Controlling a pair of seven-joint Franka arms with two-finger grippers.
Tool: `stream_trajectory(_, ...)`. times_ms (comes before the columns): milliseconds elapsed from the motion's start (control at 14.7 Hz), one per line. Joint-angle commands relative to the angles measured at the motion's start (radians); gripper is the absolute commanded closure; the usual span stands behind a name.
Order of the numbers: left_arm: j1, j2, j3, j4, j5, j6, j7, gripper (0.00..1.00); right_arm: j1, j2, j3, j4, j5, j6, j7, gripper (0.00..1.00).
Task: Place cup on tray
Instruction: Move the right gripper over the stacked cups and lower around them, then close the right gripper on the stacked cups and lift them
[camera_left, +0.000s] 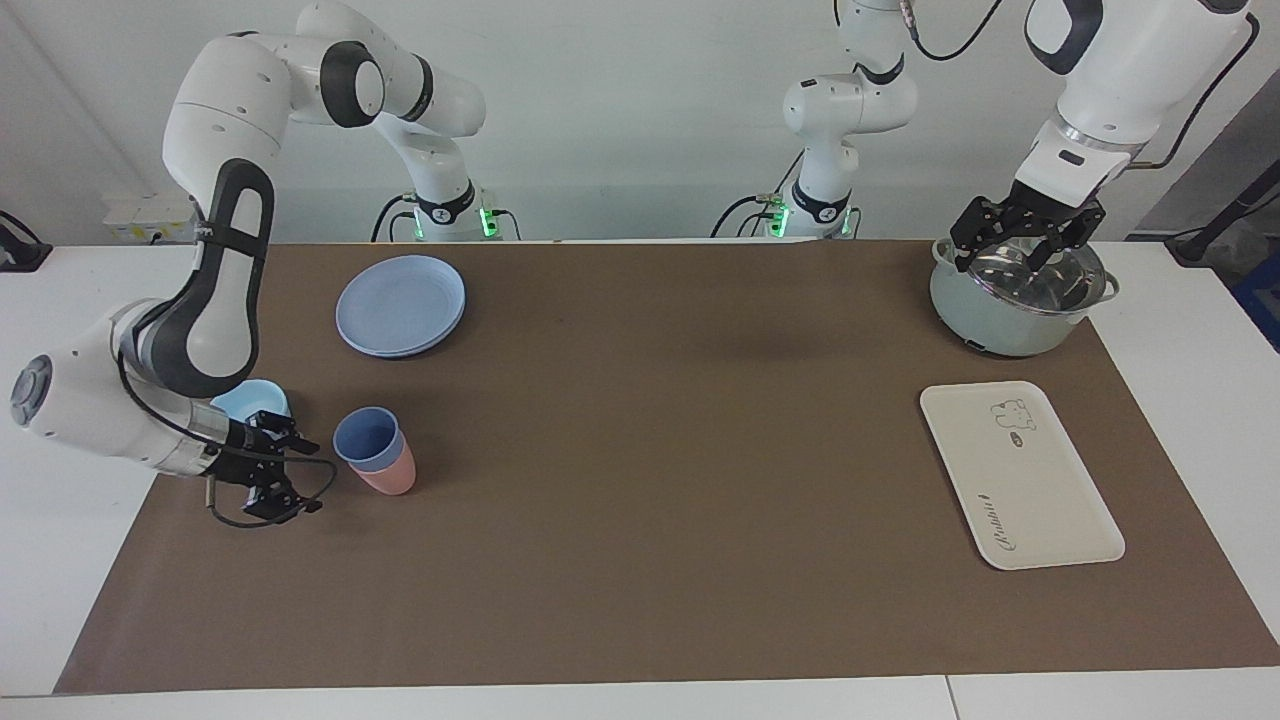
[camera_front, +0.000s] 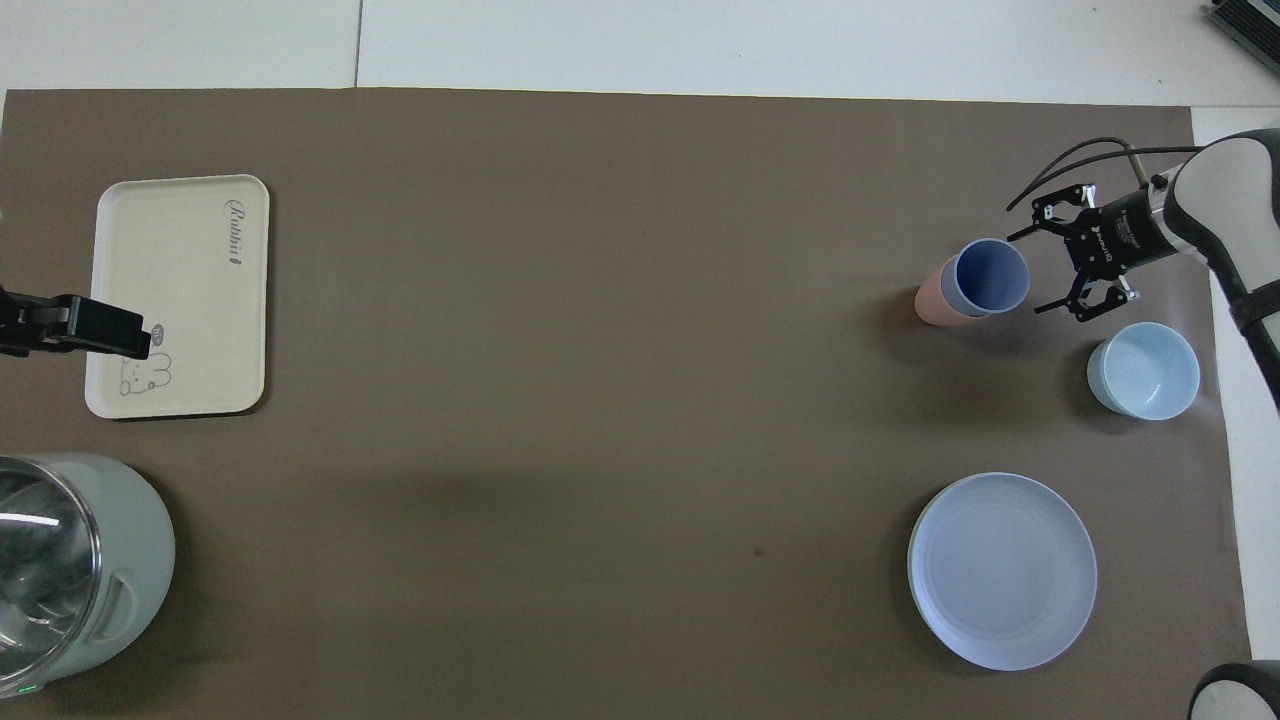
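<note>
Place: a robot lab, not a home.
Robots: two white arms (camera_left: 220, 230) stand at 12 o'clock, with cables and green lights at their bases.
Table: a white table (camera_left: 60, 330) with a brown mat (camera_left: 640, 500).
Walls: plain and white.
Things: toy-like dishes, such as a blue plate (camera_left: 400, 304), set out for practice.

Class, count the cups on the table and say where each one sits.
2: the periwinkle cup is nested in the pink cup, beside the light-blue bowl, at the right arm's end.
</note>
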Motion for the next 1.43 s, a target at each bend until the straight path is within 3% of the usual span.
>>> stream_trajectory(0,-0.01,-0.031,0.004,-0.034,0.002,0.004,-0.013,0.0,-0.003,0.003,0.01,-0.035,0.062,-0.008,-0.029,0.0)
stream_trajectory(680,-0.01,-0.031,0.002,-0.034,0.001,0.005,-0.013,0.0,-0.009,-0.055,0.01,-0.176,0.226,-0.025,-0.101,0.0)
stream_trajectory(1359,-0.008,-0.031,0.002,-0.034,0.001,0.002,-0.01,0.0,-0.007,-0.075,0.01,-0.226,0.303,-0.039,-0.162,0.0)
